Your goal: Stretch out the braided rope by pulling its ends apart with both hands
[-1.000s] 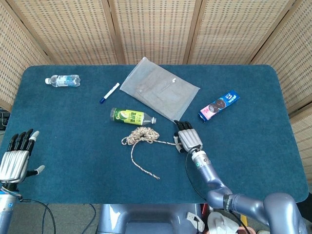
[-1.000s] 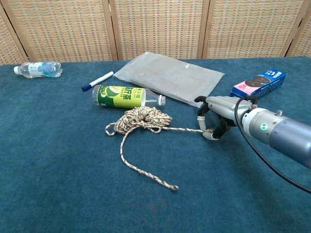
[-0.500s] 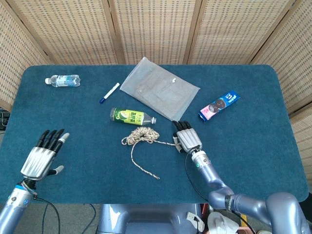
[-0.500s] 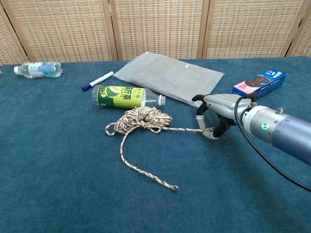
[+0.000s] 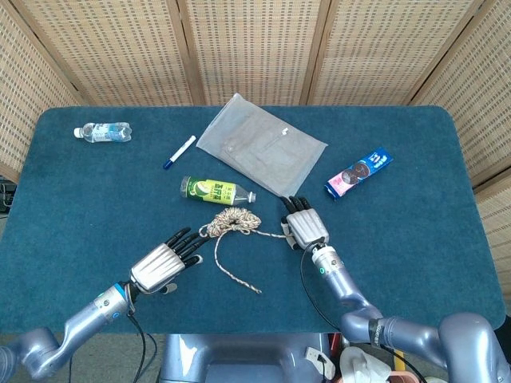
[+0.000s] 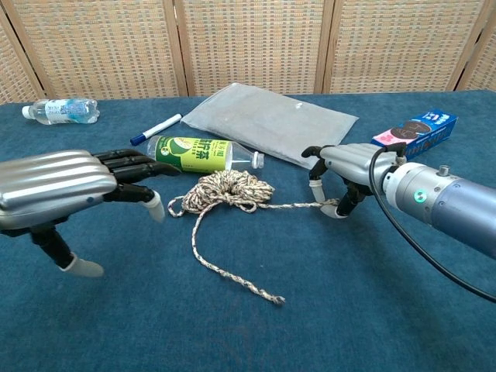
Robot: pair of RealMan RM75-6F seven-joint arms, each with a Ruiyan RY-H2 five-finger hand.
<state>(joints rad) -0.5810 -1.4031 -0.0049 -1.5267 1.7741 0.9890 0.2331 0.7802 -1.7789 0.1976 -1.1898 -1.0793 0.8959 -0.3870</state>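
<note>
Head view, left to right: clear water bottle (image 5: 102,132) lying at upper left of the blue worktop (image 5: 415,263); left hand (image 5: 165,262) at lower left of centre, palm down, fingers spread and straight, holding nothing, fingertips just short of the rope's looped left end; blue-capped marker (image 5: 180,152) above it; green-label bottle (image 5: 214,191) on its side just above the rope bundle; braided rope (image 5: 232,221) at frame centre, mostly coiled in a loose bundle, one tail running down and right to a free end (image 5: 257,291), another strand running right to the right hand; grey pouch (image 5: 261,146) flat at upper centre; right hand (image 5: 306,228) just right of the bundle, fingers curled down onto the rope strand; chest view shows that strand pinched at the fingertips; blue cookie pack (image 5: 358,172) right of centre.

Chest view: left hand (image 6: 58,189) fills the left edge, above the worktop, fingers apart; rope bundle (image 6: 230,190) centre; right hand (image 6: 349,166) at right, clamped on the rope's right end.
</note>
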